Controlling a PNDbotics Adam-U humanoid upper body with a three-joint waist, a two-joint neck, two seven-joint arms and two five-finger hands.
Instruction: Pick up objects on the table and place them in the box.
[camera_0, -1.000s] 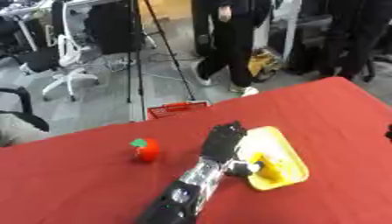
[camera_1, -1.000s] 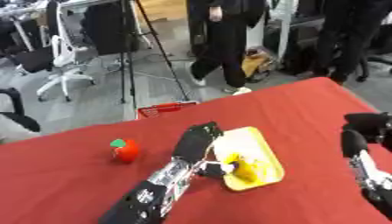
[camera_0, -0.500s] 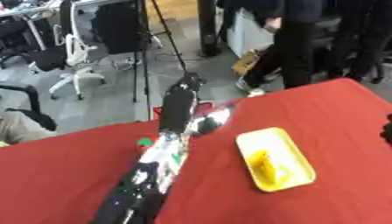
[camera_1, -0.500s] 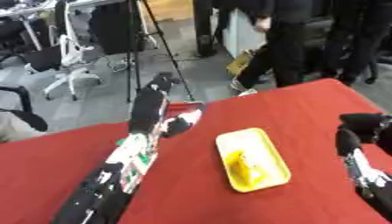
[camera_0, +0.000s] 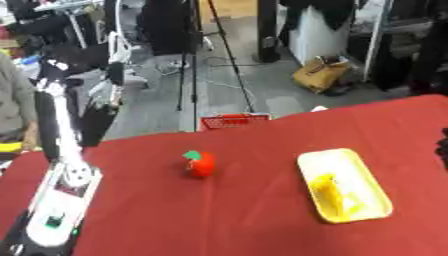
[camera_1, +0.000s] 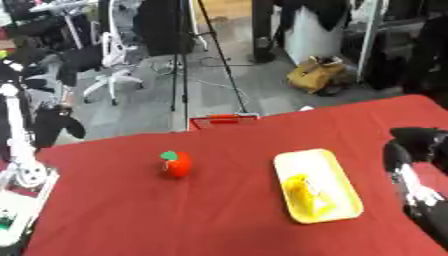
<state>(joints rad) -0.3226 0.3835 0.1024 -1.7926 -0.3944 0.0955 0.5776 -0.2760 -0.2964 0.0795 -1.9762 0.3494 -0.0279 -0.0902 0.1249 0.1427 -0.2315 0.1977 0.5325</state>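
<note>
Left eye view shows a small red tomato-like object with a green top (camera_0: 200, 163) lying alone on the red-clothed table (camera_0: 219, 220), touched by neither hand. It is set well to the right of the left arm and well to the left of the right hand, roughly between the two. A shallow yellow rectangular tray (camera_1: 315, 184) is seen just to the left of the right hand, apart from it, and a crumpled yellow item (camera_1: 306, 194) lies inside the tray toward its nearer end.

The right hand (camera_1: 418, 145) is seen at the right edge of the right eye view as a dark, blurred mass raised above the table; nothing is seen held in it, and whether its fingers are spread or curled cannot be told. The left arm (camera_0: 58, 165) is raised steeply at the left side, white-and-silver segments leading upward past the table's far edge to the left hand (camera_0: 54, 67). That hand is blurred against the background, so how far it is spread cannot be told; nothing can be made out in it.

Beyond the table's far edge, a red wire basket (camera_0: 224, 121) is seen on the floor.
</note>
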